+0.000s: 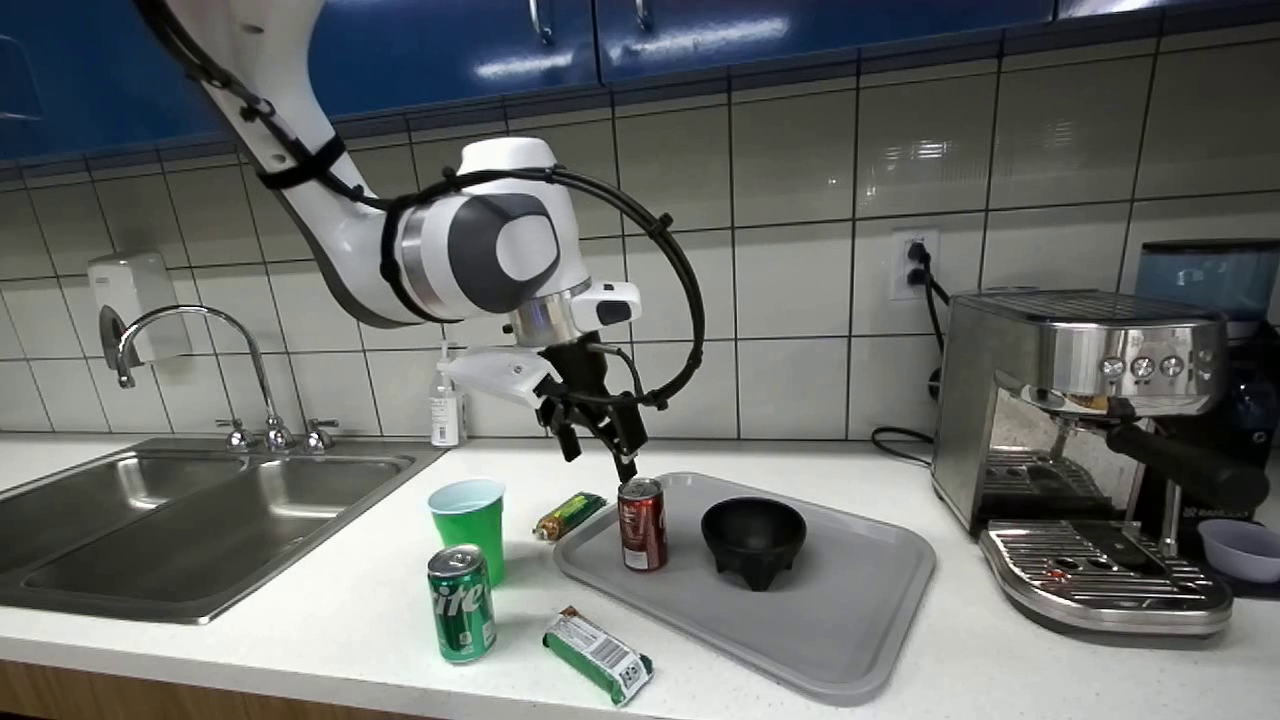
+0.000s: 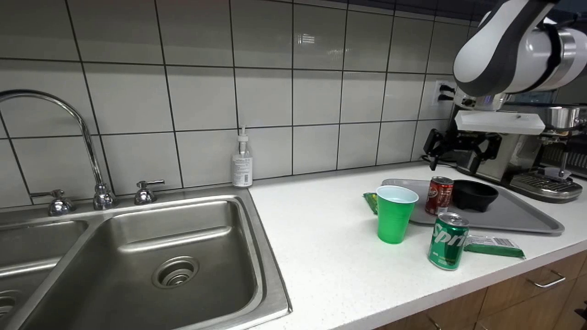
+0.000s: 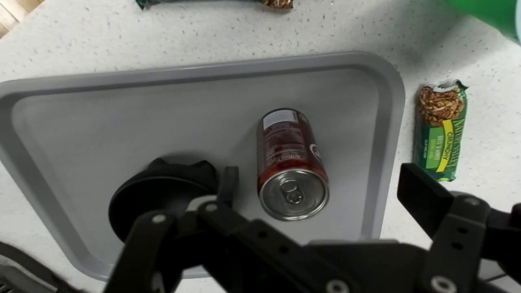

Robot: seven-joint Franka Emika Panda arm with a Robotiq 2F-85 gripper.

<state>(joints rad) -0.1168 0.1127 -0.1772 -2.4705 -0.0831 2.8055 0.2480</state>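
My gripper [image 1: 600, 457] stands open above the back of the grey tray [image 1: 830, 640], its jaws wide apart and holding nothing. Nearest to it is a red soda can [image 1: 642, 530], upright on the tray; in the wrist view the can [image 3: 291, 162] shows below the gap between the fingers [image 3: 423, 195], apart from both. Beside the can sits a black footed bowl [image 1: 755, 535], partly covered by a finger in the wrist view. A granola bar in a green and yellow wrapper [image 3: 441, 134] lies just off the tray's edge.
A green cup [image 2: 395, 217], a green Sprite can [image 2: 448, 243] and another green-wrapped bar [image 1: 600, 655] are on the counter before the tray. The sink [image 2: 183, 238] with its faucet, a soap bottle [image 2: 242, 162] and an espresso machine [image 1: 1090, 450] flank the area.
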